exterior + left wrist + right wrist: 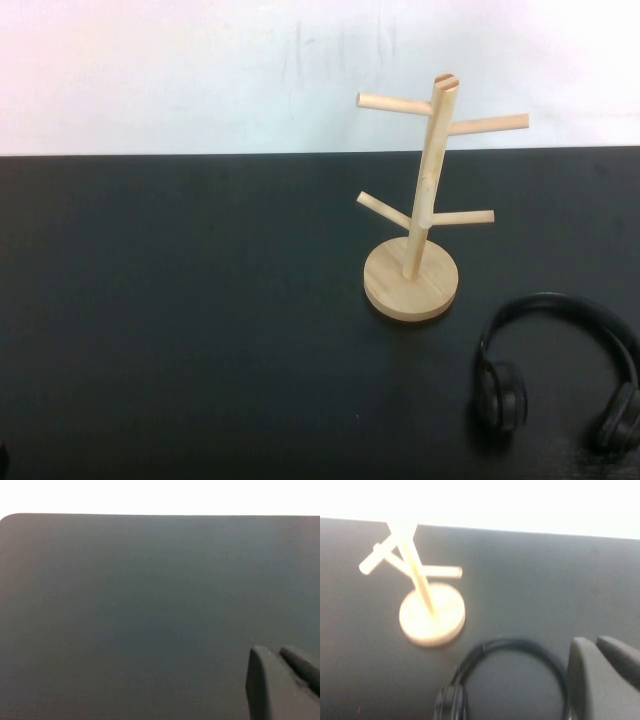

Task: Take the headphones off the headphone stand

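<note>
From the high camera, the headphones lie flat on the black table, near its front right corner and apart from the headphone stand, so the removal looks done; all four pegs are bare. The stand is pale smooth wood, an upright dowel on a round disc; the headphones are matte black, a curved band with two padded cups. Neither arm shows here. Over to the left wrist: only dull dark tabletop beyond the left gripper, parked away from everything, and I can't tell its opening. Right wrist: the right gripper is held back from the headphones, holding nothing; its spread can't be judged.
</note>
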{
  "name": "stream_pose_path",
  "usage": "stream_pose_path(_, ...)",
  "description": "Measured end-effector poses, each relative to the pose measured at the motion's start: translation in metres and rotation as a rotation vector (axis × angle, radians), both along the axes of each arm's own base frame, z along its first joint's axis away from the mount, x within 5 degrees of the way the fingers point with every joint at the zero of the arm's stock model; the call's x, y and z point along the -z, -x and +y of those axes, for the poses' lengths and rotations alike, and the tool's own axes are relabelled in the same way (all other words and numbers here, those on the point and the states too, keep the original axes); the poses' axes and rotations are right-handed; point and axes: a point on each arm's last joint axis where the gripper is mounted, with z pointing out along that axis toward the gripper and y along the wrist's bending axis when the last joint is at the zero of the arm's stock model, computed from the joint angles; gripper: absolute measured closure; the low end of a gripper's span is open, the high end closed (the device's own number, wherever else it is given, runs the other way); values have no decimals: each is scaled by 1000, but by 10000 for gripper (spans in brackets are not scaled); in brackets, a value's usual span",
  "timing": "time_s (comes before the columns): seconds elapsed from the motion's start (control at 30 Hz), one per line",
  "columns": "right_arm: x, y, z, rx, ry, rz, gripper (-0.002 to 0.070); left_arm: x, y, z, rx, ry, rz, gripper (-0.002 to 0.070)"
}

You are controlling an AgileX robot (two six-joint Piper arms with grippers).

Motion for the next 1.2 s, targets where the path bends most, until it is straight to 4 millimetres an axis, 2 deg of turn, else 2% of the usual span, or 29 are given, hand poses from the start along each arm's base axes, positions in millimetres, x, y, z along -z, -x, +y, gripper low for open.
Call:
stream_pose_path(0.13, 24, 9, -4, 36, -20, -201, 682, 0, 0, 0, 0, 0, 0, 672)
stream_pose_path(0.23, 33, 9, -6, 57, -36, -309, 682, 0, 0, 0, 0, 0, 0, 673)
stream_pose_path(0.4, 40, 9, -6, 57, -58, -288, 682, 0, 0, 0, 0, 0, 0, 672)
stream_pose_path(0.87, 41, 9, -6, 57, -54, -288, 682, 0, 0, 0, 0, 0, 0, 672)
stream_pose_path(0.97, 51, 10, -6, 58, -49, -276, 682, 0, 0, 0, 0, 0, 0, 672)
stream_pose_path(1.07, 62, 23, -11, 89, 14, -322, 682, 0, 0, 0, 0, 0, 0, 672)
stream_pose_path(1.2, 87, 33, -17, 160, 91, -337, 682, 0, 0, 0, 0, 0, 0, 672)
